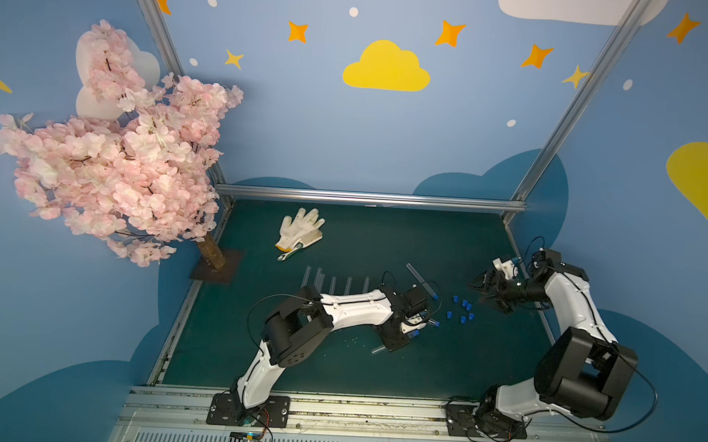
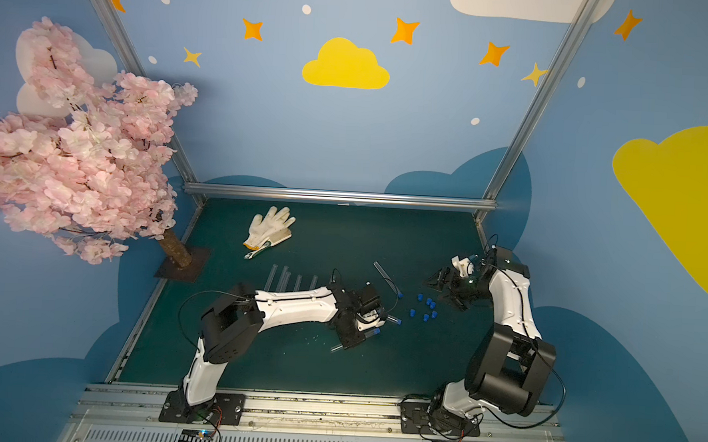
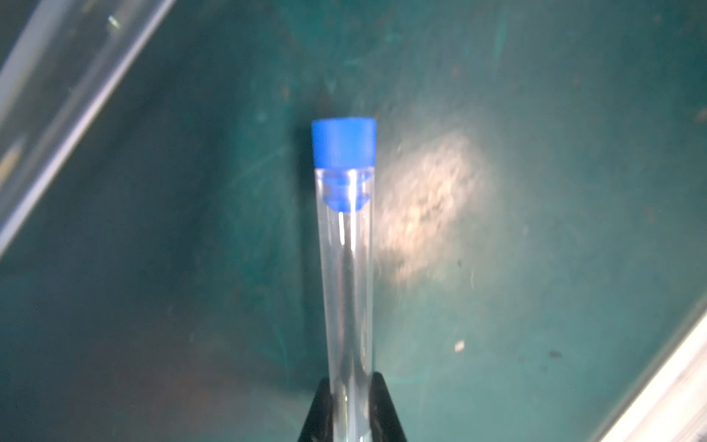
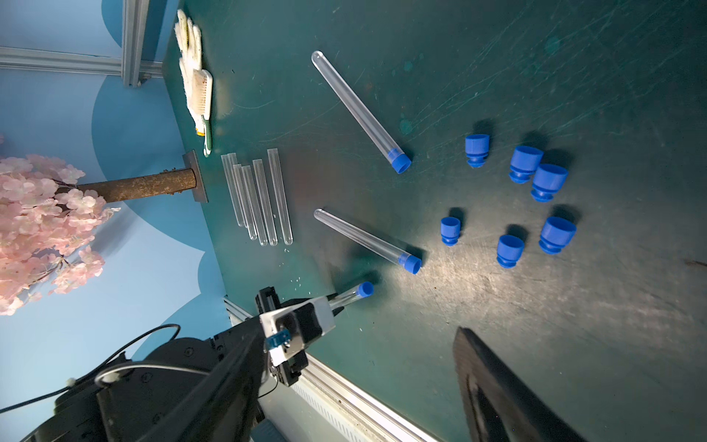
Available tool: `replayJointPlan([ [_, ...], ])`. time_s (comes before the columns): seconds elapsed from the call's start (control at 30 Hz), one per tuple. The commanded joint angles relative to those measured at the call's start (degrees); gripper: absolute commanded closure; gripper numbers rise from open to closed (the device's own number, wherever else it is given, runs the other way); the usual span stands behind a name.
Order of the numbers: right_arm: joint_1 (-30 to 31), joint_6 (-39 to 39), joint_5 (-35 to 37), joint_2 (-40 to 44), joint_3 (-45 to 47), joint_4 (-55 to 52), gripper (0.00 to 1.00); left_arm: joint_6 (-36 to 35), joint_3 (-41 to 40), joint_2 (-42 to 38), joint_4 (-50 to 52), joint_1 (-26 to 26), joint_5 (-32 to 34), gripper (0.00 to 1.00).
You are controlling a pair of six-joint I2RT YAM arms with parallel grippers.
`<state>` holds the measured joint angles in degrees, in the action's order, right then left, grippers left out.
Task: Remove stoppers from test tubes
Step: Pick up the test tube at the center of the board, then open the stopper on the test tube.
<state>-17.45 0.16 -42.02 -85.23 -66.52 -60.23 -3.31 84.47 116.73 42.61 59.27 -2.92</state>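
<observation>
My left gripper (image 3: 352,386) is shut on a clear test tube (image 3: 346,275) that carries a blue stopper (image 3: 343,141), just above the green mat. In both top views that gripper (image 1: 396,336) (image 2: 356,334) hangs low at mid-table, the held tube's stopper (image 1: 412,335) pointing right. Two more stoppered test tubes (image 4: 359,111) (image 4: 363,237) lie near it. Several open test tubes (image 1: 332,281) (image 4: 260,199) lie side by side to the left. Several loose stoppers (image 1: 462,308) (image 4: 516,191) sit between the arms. My right gripper (image 1: 483,293) (image 2: 440,289) stands open and empty beside them; both fingers show.
A white glove (image 1: 300,229) with a small green-handled brush (image 1: 288,255) lies at the back left. A pink blossom tree (image 1: 115,147) stands on a dark base plate (image 1: 217,264) at the left edge. Aluminium rails (image 1: 334,404) (image 1: 370,198) bound the mat (image 1: 447,243).
</observation>
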Motion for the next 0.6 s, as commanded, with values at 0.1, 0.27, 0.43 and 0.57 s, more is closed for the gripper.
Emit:
replayJointPlan([
  [0.1, 1.72, -0.16, -2.46, 0.77, 0.64, 0.04, 0.22, 3.99, -3.69, -11.66, -1.13, -3.14, -1.78, 0.97],
  [0.27, 6.10, -1.47, -5.89, -2.65, -0.61, -1.30, 0.22, 6.20, -5.95, -18.37, -1.48, -6.44, -2.51, 0.97],
  [0.43, 11.15, -1.72, -7.93, -3.26, -0.63, -1.42, 0.23, 7.08, -6.60, -22.24, -0.70, -8.87, -1.26, 0.97],
  [0.57, 14.47, -3.96, -11.64, -4.60, -0.99, -3.00, 0.23, 7.52, -7.34, -24.50, -1.01, -10.46, -1.77, 0.97],
])
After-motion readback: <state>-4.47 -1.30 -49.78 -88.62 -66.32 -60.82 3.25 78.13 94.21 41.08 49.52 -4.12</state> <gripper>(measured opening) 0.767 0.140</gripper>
